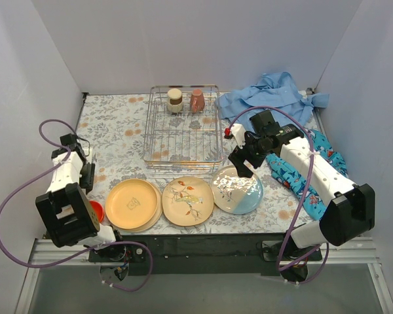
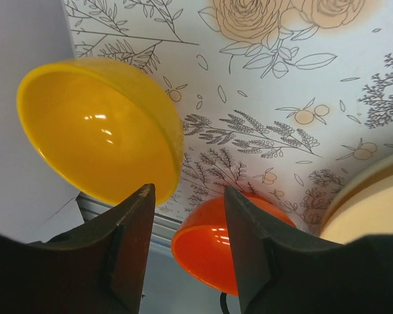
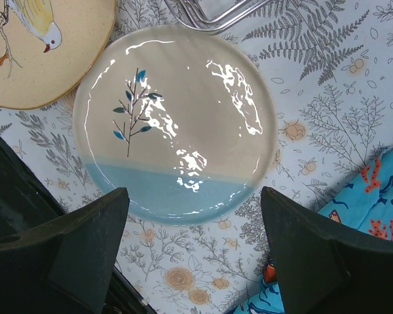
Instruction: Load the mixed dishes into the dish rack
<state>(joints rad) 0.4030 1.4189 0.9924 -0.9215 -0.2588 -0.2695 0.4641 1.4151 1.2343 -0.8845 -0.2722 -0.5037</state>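
The wire dish rack stands at the back centre with two small cups at its far end. In front lie a yellow-tan plate that seems stacked on another, a floral plate and a cream-and-blue plate. My right gripper is open and empty well above the cream-and-blue plate. My left gripper is open and empty. Its wrist view shows a yellow bowl and a red-orange bowl below it.
A plain blue cloth lies at the back right, a patterned blue cloth under my right arm, also seen in the right wrist view. The red bowl sits by the table's front left edge. White walls enclose three sides.
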